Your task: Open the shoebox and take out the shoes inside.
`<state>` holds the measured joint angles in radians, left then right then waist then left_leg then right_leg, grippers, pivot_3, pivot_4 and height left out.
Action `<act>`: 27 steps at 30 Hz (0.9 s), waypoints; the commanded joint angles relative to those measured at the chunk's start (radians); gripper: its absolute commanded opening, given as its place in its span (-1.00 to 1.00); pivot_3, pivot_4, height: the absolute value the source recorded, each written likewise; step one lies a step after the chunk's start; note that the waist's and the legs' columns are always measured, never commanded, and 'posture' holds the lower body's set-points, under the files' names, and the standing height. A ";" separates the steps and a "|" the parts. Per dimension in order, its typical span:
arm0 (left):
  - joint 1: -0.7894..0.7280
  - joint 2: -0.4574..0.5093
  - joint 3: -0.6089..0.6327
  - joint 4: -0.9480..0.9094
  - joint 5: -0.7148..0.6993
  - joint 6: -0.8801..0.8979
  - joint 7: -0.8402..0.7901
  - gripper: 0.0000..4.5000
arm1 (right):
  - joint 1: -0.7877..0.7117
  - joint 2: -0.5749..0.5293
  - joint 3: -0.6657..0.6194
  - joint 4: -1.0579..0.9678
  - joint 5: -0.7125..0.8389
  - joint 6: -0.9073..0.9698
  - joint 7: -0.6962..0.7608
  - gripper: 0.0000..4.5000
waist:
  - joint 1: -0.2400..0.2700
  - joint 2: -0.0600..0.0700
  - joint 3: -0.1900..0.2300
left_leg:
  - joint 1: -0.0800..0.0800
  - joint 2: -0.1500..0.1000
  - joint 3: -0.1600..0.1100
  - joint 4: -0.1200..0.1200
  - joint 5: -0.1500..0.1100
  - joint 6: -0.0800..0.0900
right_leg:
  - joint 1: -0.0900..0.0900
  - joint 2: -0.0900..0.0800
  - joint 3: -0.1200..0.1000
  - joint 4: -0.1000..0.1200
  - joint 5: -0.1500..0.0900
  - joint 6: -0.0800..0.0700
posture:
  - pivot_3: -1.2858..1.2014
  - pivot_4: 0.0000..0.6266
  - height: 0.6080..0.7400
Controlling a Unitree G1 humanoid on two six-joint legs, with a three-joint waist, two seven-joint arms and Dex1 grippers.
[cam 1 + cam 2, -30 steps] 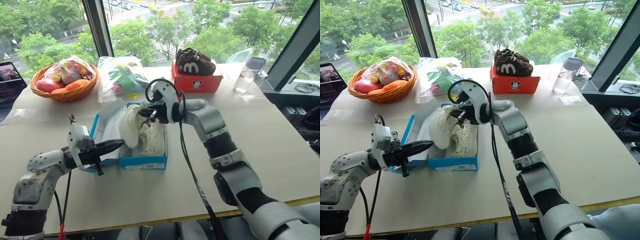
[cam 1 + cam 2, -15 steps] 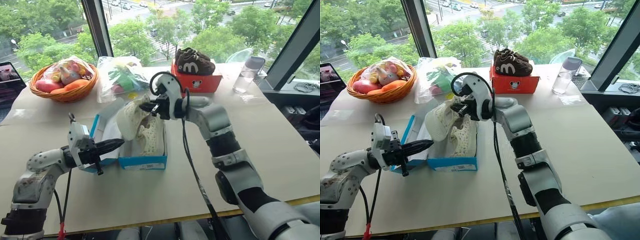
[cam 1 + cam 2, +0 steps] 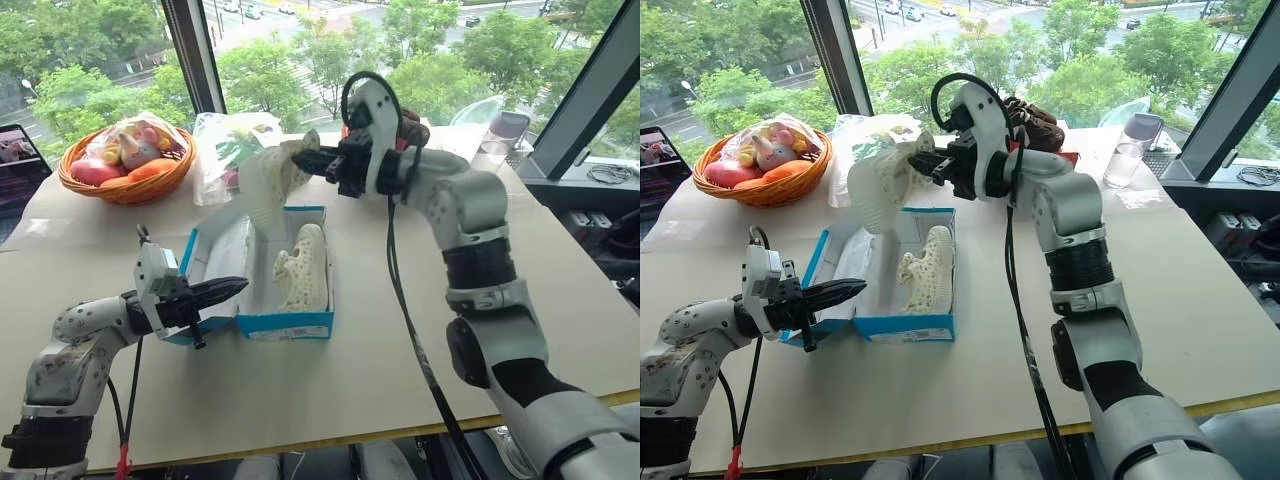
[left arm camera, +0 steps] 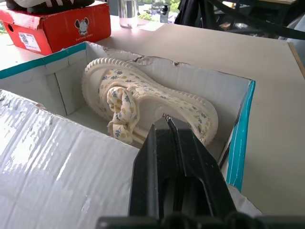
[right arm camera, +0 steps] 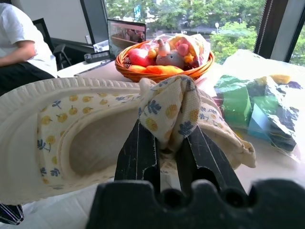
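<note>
Right arm: raised above the table [image 3: 560,270], forearm reaching up and across toward the robot's left, its end effector [image 3: 306,160] about level.
Right end effector state: narrow, pinching the strap of one cream-white shoe [image 3: 268,178]; in the right wrist view the two fingers [image 5: 138,148] press on the printed fabric flap.
Lifted shoe: hangs in the air over the far end of the shoebox [image 3: 290,322], clear of it, sole facing the robot's left; I cannot tell which way its toe points.
Left arm: low over the table on the robot's left, forearm running toward the box, its end effector [image 3: 232,288] level and aimed at the box's near left corner.
Left end effector state: fingers pressed together, holding nothing; tips just at the box's left wall.
Shoebox: open on the table's middle, long axis running away from the robot, white inside.
Second shoe [image 3: 303,266]: lies inside the box on its side, lengthwise with the box.
Counts: two shoes, one in the air and one in the box; one blue shoebox; two arms.
</note>
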<state>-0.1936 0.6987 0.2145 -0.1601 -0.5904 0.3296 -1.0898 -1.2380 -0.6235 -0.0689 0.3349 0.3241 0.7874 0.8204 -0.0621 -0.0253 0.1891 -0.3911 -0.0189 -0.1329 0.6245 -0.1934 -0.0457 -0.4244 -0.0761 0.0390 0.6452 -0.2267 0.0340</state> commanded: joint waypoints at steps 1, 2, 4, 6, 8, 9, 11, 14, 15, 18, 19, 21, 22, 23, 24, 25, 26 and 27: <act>-0.020 -0.004 0.006 -0.004 -0.007 -0.023 -0.002 -1.00 | 0.055 -0.092 0.026 -0.022 -0.035 -0.067 0.075 -0.81 | -0.002 0.000 0.000 | 0.000 0.000 0.000 0.000 0.000 0.000 | 0.000 0.000 0.000 -0.001 0.000 0.000 | 0.03 -0.52 1.00; -0.021 -0.006 0.004 -0.003 -0.005 -0.024 -0.002 -1.00 | 0.078 -0.114 0.046 -0.024 -0.055 -0.082 0.086 -0.81 | -0.004 0.001 0.000 | 0.000 0.000 0.001 0.000 0.000 0.000 | 0.000 0.000 0.001 -0.001 0.000 0.000 | 0.03 -0.52 1.00; -0.023 -0.010 0.000 -0.001 -0.002 -0.026 -0.002 -1.00 | 0.131 -0.164 0.096 -0.029 -0.107 -0.113 0.114 -0.81 | -0.009 0.002 0.001 | 0.000 0.000 0.002 0.000 0.000 0.000 | 0.000 0.000 0.002 -0.001 0.000 0.000 | 0.03 -0.52 1.00; -0.026 -0.014 -0.003 -0.001 0.000 -0.026 -0.002 -1.00 | 0.181 -0.212 0.153 -0.019 -0.173 -0.153 0.132 -0.81 | -0.009 0.003 0.002 | 0.000 0.000 0.002 0.000 0.000 0.000 | 0.000 0.000 0.002 0.000 0.000 0.000 | 0.03 -0.52 1.00; -0.028 -0.017 -0.004 -0.001 0.000 -0.025 -0.002 -1.00 | 0.218 -0.243 0.202 -0.008 -0.227 -0.191 0.144 -0.81 | -0.008 0.003 0.002 | 0.000 0.000 0.003 0.000 0.000 0.000 | 0.000 0.000 0.002 -0.001 0.000 0.000 | 0.03 -0.52 1.00; -0.028 -0.018 -0.005 -0.001 0.000 -0.025 -0.003 -1.00 | 0.234 -0.254 0.223 -0.002 -0.251 -0.209 0.147 -0.81 | -0.008 0.003 0.002 | 0.000 0.000 0.003 0.000 0.000 0.000 | 0.000 0.000 0.002 -0.001 0.000 0.001 | 0.03 -0.52 1.00; -0.027 -0.021 -0.007 -0.002 0.001 -0.025 -0.003 -1.00 | 0.261 -0.266 0.274 0.019 -0.314 -0.254 0.141 -0.81 | -0.008 0.003 0.002 | 0.000 0.000 0.003 0.001 0.000 0.000 | 0.000 0.000 0.002 -0.001 0.000 0.001 | 0.03 -0.52 1.00; -0.026 -0.024 -0.010 -0.003 0.002 -0.026 -0.003 -1.00 | 0.281 -0.270 0.341 0.049 -0.407 -0.318 0.124 -0.81 | -0.008 0.003 0.002 | 0.000 0.000 0.003 0.001 0.000 0.000 | 0.000 0.000 0.002 -0.001 0.000 0.001 | 0.03 -0.52 1.00; -0.026 -0.025 -0.010 -0.003 0.002 -0.026 -0.003 -1.00 | 0.285 -0.268 0.360 0.060 -0.436 -0.338 0.119 -0.81 | -0.008 0.003 0.002 | 0.000 0.000 0.003 0.001 0.000 0.000 | 0.000 0.000 0.002 -0.001 0.000 0.001 | 0.03 -0.52 1.00; -0.025 -0.026 -0.010 -0.003 0.001 -0.026 -0.002 -1.00 | 0.288 -0.257 0.410 0.095 -0.510 -0.385 0.108 -0.81 | -0.007 0.003 0.002 | 0.000 0.000 0.003 0.001 0.000 0.000 | 0.000 0.000 0.003 -0.001 0.000 0.001 | 0.03 -0.52 1.00; -0.024 -0.026 -0.010 -0.004 0.001 -0.025 -0.001 -1.00 | 0.288 -0.250 0.420 0.107 -0.528 -0.395 0.106 -0.81 | -0.006 0.003 0.002 | 0.000 0.000 0.003 0.001 0.000 0.000 | 0.000 0.000 0.002 -0.001 0.000 0.001 | 0.03 -0.52 1.00; -0.020 -0.027 -0.010 -0.006 0.001 -0.025 0.001 -1.00 | 0.283 -0.232 0.429 0.128 -0.554 -0.404 0.100 -0.81 | -0.005 0.003 0.002 | 0.000 0.000 0.003 0.001 0.000 0.000 | 0.000 -0.001 0.002 -0.001 0.000 0.001 | 0.03 -0.52 1.00; -0.019 -0.027 -0.010 -0.008 0.001 -0.025 0.002 -1.00 | 0.280 -0.224 0.427 0.138 -0.560 -0.405 0.097 -0.81 | -0.005 0.003 0.002 | 0.000 0.000 0.003 0.001 0.000 0.000 | 0.001 -0.001 0.002 -0.001 0.000 0.001 | 0.03 -0.52 1.00; -0.017 -0.027 -0.009 -0.010 0.000 -0.024 0.002 -1.00 | 0.275 -0.216 0.421 0.147 -0.563 -0.406 0.091 -0.81 | -0.005 0.003 0.002 | 0.000 0.000 0.003 0.001 0.000 0.000 | 0.001 0.000 0.002 -0.001 0.000 0.001 | 0.03 -0.52 1.00; -0.017 -0.027 -0.009 -0.011 0.000 -0.024 0.003 -1.00 | 0.273 -0.210 0.414 0.153 -0.566 -0.408 0.087 -0.81 | -0.005 0.003 0.002 | 0.001 0.000 0.003 0.002 0.000 0.000 | 0.001 -0.001 0.002 -0.001 0.000 0.001 | 0.03 -0.52 1.00; -0.016 -0.028 -0.009 -0.012 0.000 -0.024 0.003 -1.00 | 0.270 -0.205 0.407 0.157 -0.568 -0.408 0.083 -0.66 | -0.004 0.003 0.002 | 0.001 0.000 0.003 0.002 0.000 0.000 | 0.001 0.000 0.002 -0.001 0.000 0.001 | 0.03 -0.52 1.00; -0.015 -0.028 -0.009 -0.013 -0.001 -0.024 0.003 -1.00 | 0.266 -0.200 0.396 0.158 -0.562 -0.408 0.083 -0.50 | -0.004 0.003 0.002 | 0.001 0.000 0.003 0.002 0.000 0.000 | 0.001 -0.001 0.002 -0.001 0.000 0.001 | 0.03 -0.52 1.00; -0.013 -0.028 -0.008 -0.013 0.000 -0.024 0.005 -1.00 | 0.263 -0.193 0.375 0.151 -0.541 -0.395 0.087 -0.43 | -0.004 0.003 0.002 | 0.001 0.000 0.003 0.002 0.000 0.000 | 0.001 -0.001 0.002 -0.001 0.000 0.001 | 0.03 -0.52 1.00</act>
<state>-0.2064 0.6708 0.1966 -0.1518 -0.5867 0.3277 -1.0870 -0.9492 -0.8150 0.3551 0.4891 -0.2238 0.3926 0.9112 -0.0662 -0.0228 0.1910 -0.3904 -0.0190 -0.1298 0.6260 -0.1935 -0.0456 -0.4230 -0.0766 0.0415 0.6439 -0.2266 0.0352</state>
